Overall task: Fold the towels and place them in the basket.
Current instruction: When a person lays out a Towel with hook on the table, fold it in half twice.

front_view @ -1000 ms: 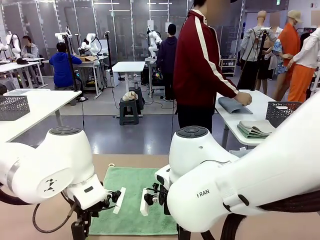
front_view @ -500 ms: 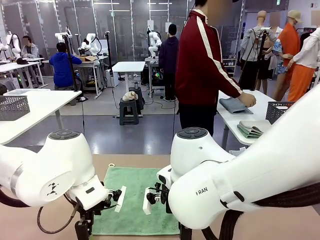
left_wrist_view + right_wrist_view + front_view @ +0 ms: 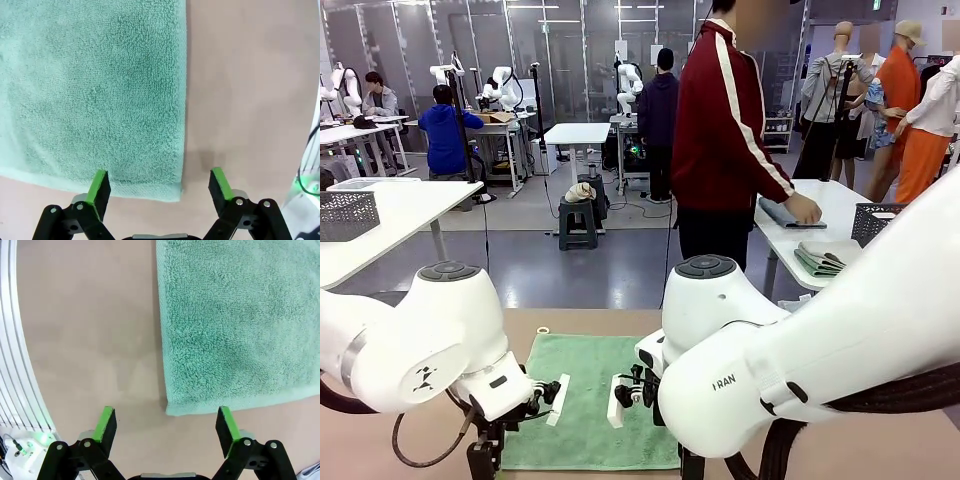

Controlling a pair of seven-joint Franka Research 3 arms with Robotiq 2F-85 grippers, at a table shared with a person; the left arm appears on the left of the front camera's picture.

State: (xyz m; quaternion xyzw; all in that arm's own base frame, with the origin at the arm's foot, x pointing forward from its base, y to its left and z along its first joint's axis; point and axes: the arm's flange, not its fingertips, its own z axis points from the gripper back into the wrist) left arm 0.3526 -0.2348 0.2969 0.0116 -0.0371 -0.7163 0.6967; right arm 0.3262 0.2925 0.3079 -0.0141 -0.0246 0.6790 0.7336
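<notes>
Green towel flat, corner beneath left hand

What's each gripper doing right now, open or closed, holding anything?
Left gripper: open, holding nothing, at a corner of the green towel.
Right gripper: open, holding nothing, at another corner.
</notes>
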